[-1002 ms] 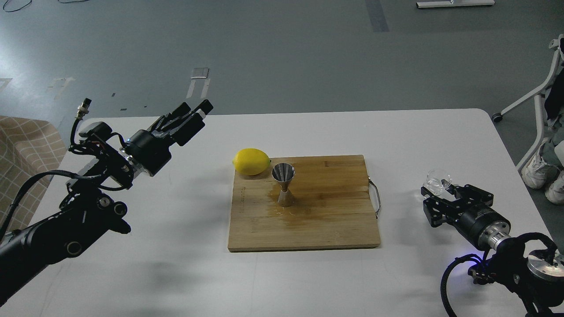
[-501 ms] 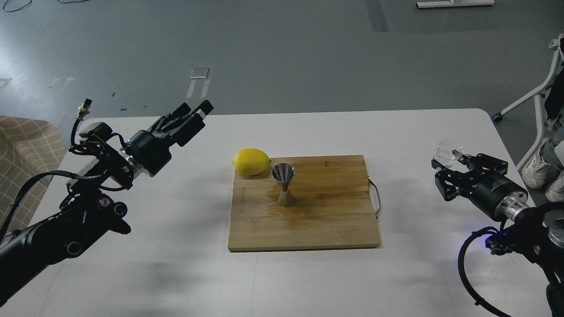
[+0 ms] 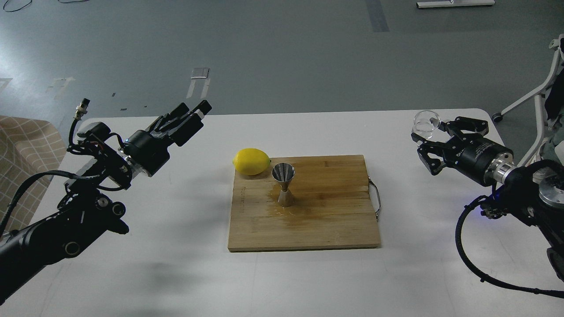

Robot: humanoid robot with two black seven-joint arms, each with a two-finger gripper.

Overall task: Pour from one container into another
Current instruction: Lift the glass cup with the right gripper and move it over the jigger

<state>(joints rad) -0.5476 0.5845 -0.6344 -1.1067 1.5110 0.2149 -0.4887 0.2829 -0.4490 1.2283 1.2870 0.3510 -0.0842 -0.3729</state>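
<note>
While the left tool is wide open, the raised right tool grips the glass cup.

Clear glass cup aloft at right; steel jigger upright mid-board.

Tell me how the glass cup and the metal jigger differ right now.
The glass cup is clear and squat; the jigger is shiny steel, hourglass-shaped with a narrow waist. The cup is held in the air by the right gripper at the table's right side; the jigger stands by itself on the wooden board, beside the lemon. Both are small, upright and open at the top.
</note>
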